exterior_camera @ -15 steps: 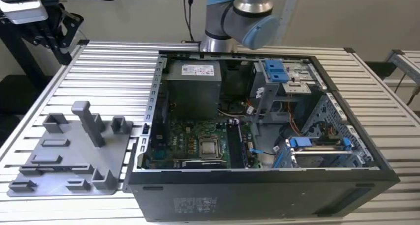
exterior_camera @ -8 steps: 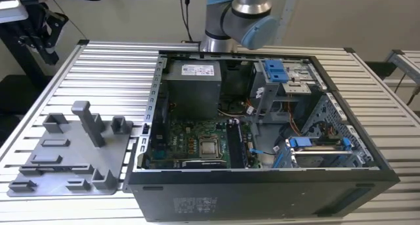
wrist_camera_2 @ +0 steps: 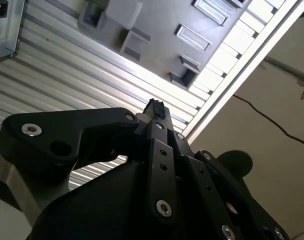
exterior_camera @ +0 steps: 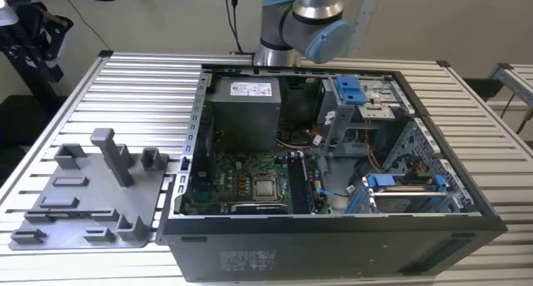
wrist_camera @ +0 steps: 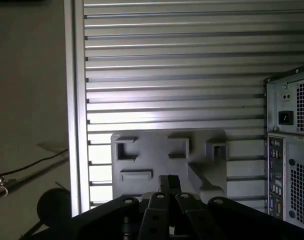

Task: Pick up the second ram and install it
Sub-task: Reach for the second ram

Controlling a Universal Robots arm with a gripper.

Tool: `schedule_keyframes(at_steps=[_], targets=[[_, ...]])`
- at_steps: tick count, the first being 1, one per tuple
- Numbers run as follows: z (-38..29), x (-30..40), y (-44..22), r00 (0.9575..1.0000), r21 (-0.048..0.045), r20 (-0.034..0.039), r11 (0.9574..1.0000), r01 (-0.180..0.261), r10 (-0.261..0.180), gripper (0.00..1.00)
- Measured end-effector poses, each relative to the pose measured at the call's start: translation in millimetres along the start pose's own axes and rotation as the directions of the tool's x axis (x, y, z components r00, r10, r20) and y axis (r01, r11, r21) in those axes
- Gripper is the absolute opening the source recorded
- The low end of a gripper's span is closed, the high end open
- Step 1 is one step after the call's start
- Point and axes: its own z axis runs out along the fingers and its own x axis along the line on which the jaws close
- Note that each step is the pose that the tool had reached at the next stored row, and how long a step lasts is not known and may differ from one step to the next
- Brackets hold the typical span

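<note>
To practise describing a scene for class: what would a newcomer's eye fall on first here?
The open black computer case, green motherboard exposed, lies on the ribbed aluminium table. At the exterior view's left sits a gray plastic tray with upright posts. Both wrist views show the black gripper with that tray beyond.

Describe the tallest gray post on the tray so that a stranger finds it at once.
On the ribbed metal table, at the exterior view's left of the open black computer case, lies a flat gray plastic tray. Near its middle stands the tall gray post, far higher than the short blocks around it.
</note>
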Motion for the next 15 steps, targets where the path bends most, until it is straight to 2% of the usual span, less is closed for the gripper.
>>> schedule_keyframes(at_steps=[3, 6, 9, 15], targets=[[0.0, 0.2, -0.2, 1.0, 0.0, -0.0001, 1.0, 0.0, 0.0, 0.11], [-0.2, 0.2, -4.8, 1.0, 0.0001, 0.0, 1.0, 0.0, 0.0, 0.11], [-0.5, 0.1, -13.1, 1.0, 0.0, 0.0, 1.0, 0.0, 0.0, 0.11], [-1.2, 0.6, -33.7, 1.0, 0.0, 0.0, 1.0, 0.0, 0.0, 0.11]])
